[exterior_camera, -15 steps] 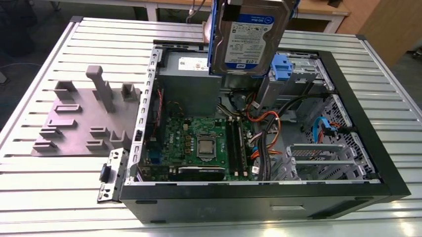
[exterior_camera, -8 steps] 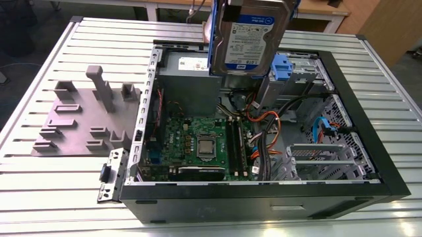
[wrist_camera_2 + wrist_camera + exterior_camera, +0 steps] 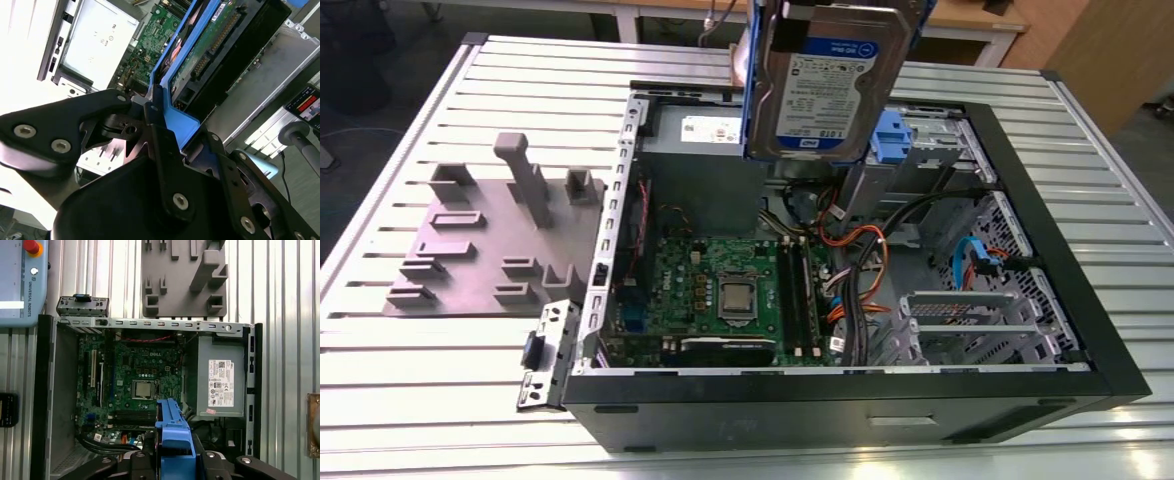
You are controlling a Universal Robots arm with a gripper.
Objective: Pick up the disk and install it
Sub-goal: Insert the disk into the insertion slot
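Grips the disk (image 3: 834,85) by the end tab of its blue carrier (image 3: 175,122), with the jaws of the gripper (image 3: 154,107) clamped tight on that tab, as visible in the second wrist view. Holds it up in the air, standing on end, label turned toward the exterior camera, over the far part of the open computer case (image 3: 854,410) and well apart from everything inside. Judging from this: done with the picking up, not yet done with the installing. Hovers above the zone between the grey power supply (image 3: 700,160) and a blue-trimmed drive bay (image 3: 891,135), touching neither. In the first wrist view, looks down past the carrier's end onto the motherboard (image 3: 135,365) and the power supply, both well below the disk. Nearer in the case, toward the exterior view's right, also an empty-looking metal cage (image 3: 961,320); cannot tell the intended slot from these pictures. Left of the task, as a judgement only: the disk not in any bay, not lined up with one, not seated, not released. Beside the case, on the exterior view's left, a grey fixture plate (image 3: 480,250) lying on the slatted table (image 3: 400,390), well apart from the gripper and not part of the work at this moment.
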